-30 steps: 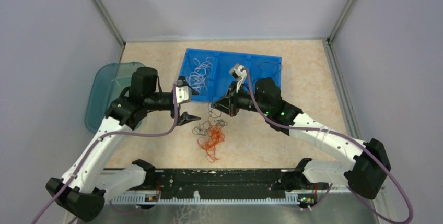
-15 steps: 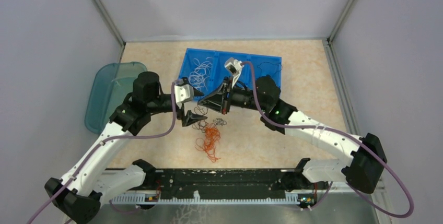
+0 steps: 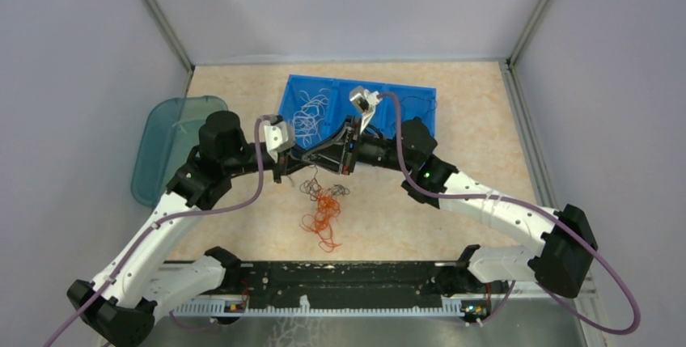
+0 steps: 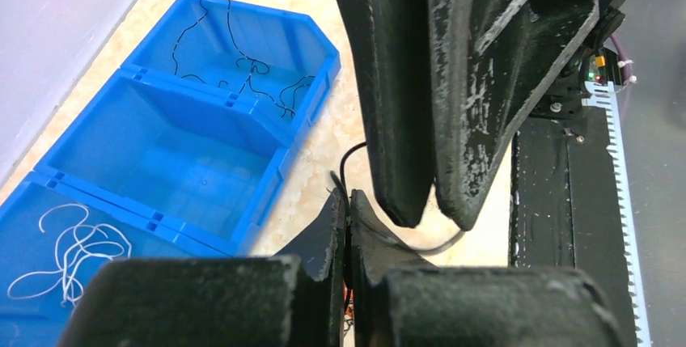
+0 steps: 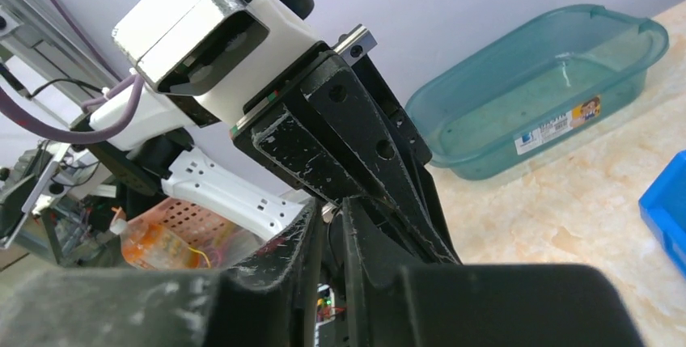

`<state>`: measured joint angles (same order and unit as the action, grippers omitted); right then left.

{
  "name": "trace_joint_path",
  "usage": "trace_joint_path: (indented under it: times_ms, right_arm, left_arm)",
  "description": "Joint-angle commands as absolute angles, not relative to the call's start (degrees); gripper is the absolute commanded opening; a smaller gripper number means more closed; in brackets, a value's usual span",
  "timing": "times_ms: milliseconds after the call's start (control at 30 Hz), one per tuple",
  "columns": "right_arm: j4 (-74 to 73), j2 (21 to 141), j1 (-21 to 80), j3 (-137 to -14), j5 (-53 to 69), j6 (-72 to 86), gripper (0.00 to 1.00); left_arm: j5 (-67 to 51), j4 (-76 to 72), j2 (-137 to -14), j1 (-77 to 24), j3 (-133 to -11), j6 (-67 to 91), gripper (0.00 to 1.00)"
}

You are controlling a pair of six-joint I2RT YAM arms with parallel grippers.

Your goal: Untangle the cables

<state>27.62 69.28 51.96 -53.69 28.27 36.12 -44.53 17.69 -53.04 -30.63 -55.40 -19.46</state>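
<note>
The left gripper is seen closed tight, with a black strand pinched at its tips and rising out from between them. The right gripper is met almost tip to tip, its jaws drawn nearly together with only a sliver between; whether that strand is also clamped there cannot be told. The cables, a red-orange and black tangle, are found lying on the surface just on the near side of the two meeting grippers and below them, in front of the blue tray, in whose left compartment white strands are gathered and in whose right compartment black ones are laid. The held strand is judged to run down toward the tangle, so its long axis is roughly vertical from the fingertips. Both arms are about equally near, though only the left is surely gripping. A lift away from the heap, toward the tray, is judged to be called for, and red-orange loops may be dragged along
</note>
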Motion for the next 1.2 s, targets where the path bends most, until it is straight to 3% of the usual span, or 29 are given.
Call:
trace_joint_path:
  times_ms: [0,167,500,900,1167]
  right_arm:
    - [30.65,66.12,52.20,-54.55,29.16,36.69,0.28]
    - [27.06,59.86,48.67,-51.42,28.48,35.21,0.59]
    - [20.17,50.37,45.65,-42.93,25.38,26.40,0.77]
    - [37.13,67.94,50.03,-47.92,23.96,21.40,0.75]
    - [49.13,76.82,51.80,-48.69,21.00,26.62,0.49]
  left_arm:
    - [-44.72,15.73,-52.38,-30.91,-57.81,-17.17,0.02]
    - [-45.14,16.69,-53.03,-30.90,-60.99,-16.63,0.01]
    - [-46.66,16.06,-54.62,-30.86,-68.49,-12.65,0.01]
    - [-50.53,17.23,-57.45,-30.85,-73.99,-6.38,0.01]
    - [-52.74,17.14,-58.59,-30.86,-77.14,-4.56,0.01]
